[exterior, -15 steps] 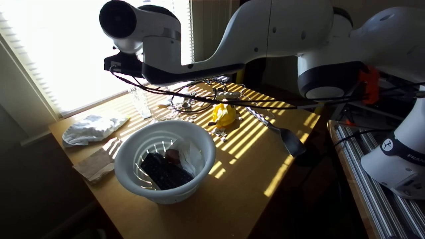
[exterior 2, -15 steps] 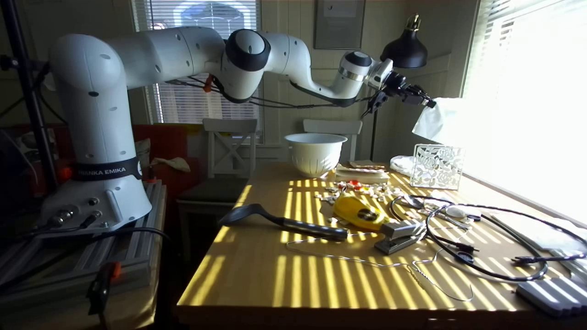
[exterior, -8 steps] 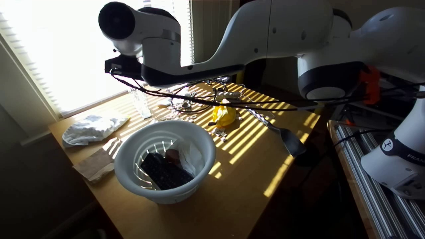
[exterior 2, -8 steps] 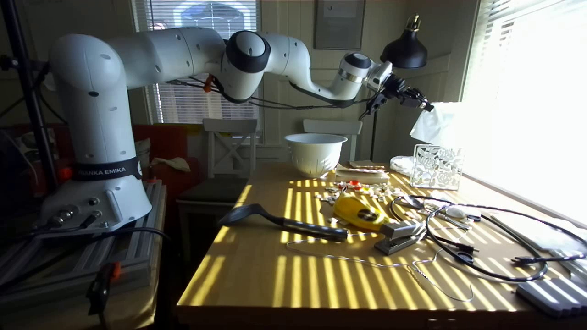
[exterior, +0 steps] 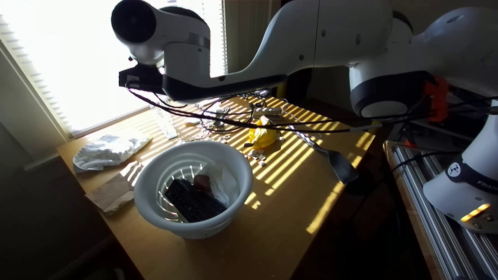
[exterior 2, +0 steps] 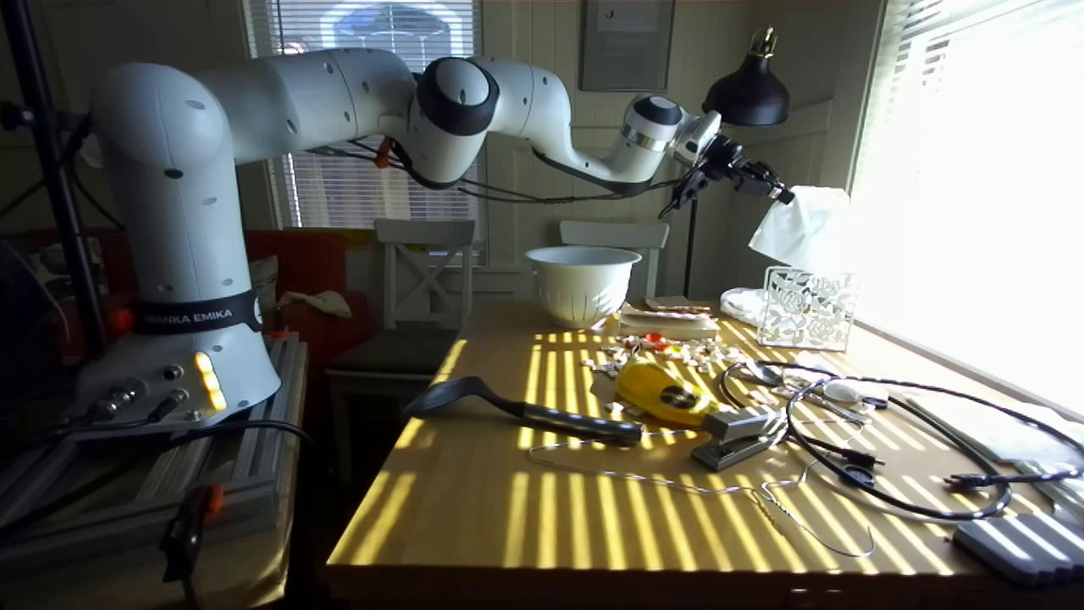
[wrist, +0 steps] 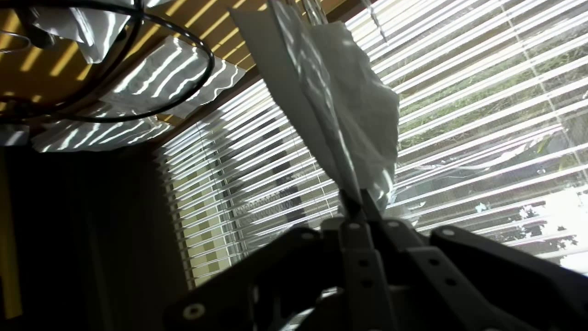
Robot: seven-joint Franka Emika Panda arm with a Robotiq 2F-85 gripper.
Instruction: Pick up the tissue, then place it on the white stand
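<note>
Landmark: the white stand [exterior 2: 809, 309]. The tissue [exterior 2: 800, 229] is held higher than it; in an exterior view its lower edge is lined up with the stand's top edge, but touch or gap can't be resolved, nor the depth offset. The end effector [exterior 2: 789, 196] is placed higher again, there above the half of the stand nearer the bowl [exterior 2: 584, 292]; jaws are drawn together to almost no gap, one end of the tissue pinched at the tips. Long axis of the tissue is run out from the tips toward the window [exterior 2: 957, 195] and down at the stand, so the free end would be landed first. Carry judged nearly done; alignment over the stand is called for, then a slow lowering and release. Tissue is judged limp, so it could be folded or slid off the stand's top. Room: little overshoot is afforded on the stand's window side, where the edge of the surface [exterior 2: 474, 500] is near. A black cable [wrist: 212, 64] is looped near the stand's foot; a white cloth [exterior 2: 743, 303] is laid near it on the opposite side. The bowl is well apart, so corrections are best taken from that side or from above.
</note>
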